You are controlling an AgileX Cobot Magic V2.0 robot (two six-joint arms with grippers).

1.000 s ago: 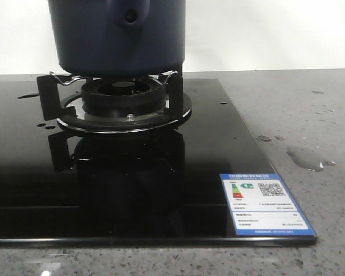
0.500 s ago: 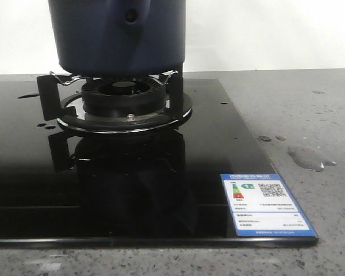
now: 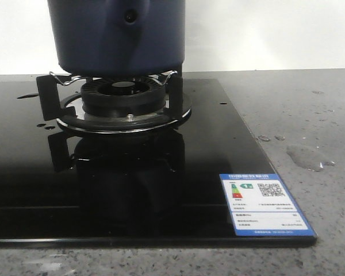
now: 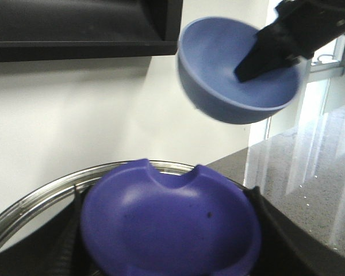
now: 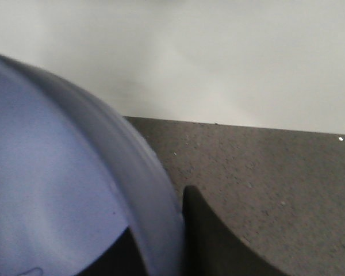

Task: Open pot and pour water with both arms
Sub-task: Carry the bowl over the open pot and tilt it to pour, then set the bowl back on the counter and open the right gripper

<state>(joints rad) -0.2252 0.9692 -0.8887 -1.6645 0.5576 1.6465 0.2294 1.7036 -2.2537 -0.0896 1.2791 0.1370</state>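
Where the hob edge is nearest: blue-and-white printed energy sticker (image 3: 267, 204) on the corner of the glossy black glass hob (image 3: 132, 190).
Water: clear water (image 3: 305, 158) lies as a small puddle with a few drops on the speckled grey stone counter (image 3: 299, 115), right of the hob; more drops sit on the glass at far left.
Burner: round black gas burner with steel ring and wire supports (image 3: 123, 95), unlit.
Pot: large dark navy-blue round pot (image 3: 103, 40) stands on the supports; its top is cut off, so lid on or off cannot be told.
Change over last second: none to pot or puddle, only a slight camera wobble. Judgement: pot not yet lifted, pouring from it not begun.
Right gripper (image 5: 161, 259): clamped on the rim of a periwinkle-blue round plastic bowl (image 4: 218, 86), one finger inside, one outside; bowl held high and tilted, looks empty.
Left gripper (image 4: 172, 253): dark fingers flank the purple-blue knob of the pot's lid (image 4: 172, 224); whether it grips cannot be told. Knob looks dry.
Behind knob: curved shiny steel ring (image 4: 29, 204), identity unclear.
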